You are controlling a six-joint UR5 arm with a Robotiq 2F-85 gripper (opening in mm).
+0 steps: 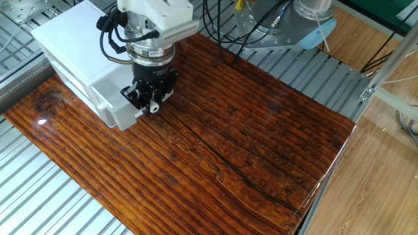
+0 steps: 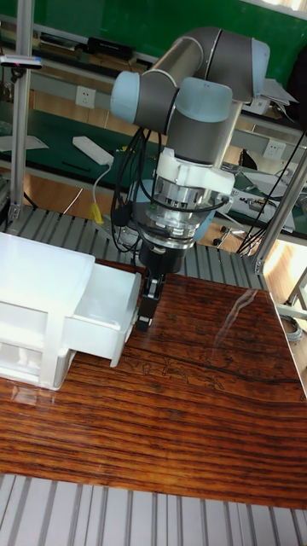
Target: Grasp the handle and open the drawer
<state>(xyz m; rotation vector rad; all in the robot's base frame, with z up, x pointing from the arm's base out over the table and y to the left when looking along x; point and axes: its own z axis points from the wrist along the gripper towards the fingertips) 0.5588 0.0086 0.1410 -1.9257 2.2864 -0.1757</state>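
The white cabinet [image 1: 65, 46] stands at the table's left end. Its upper drawer [image 1: 112, 103] sticks partway out toward the table's middle; the tall fixed view shows the drawer [image 2: 107, 311] jutting well past the cabinet [image 2: 34, 281]. My gripper [image 1: 148, 104] points down against the middle of the drawer front, with its black fingers closed together there. The handle is hidden between the fingers. In the tall fixed view the gripper [image 2: 144, 314] touches the drawer's right face.
The cabinet rests on a dark wood-grain board [image 1: 248, 143] laid over a ribbed metal table [image 1: 39, 196]. The arm's base and cables [image 1: 274, 26] are at the back. A lower drawer [image 2: 26, 358] stays closed.
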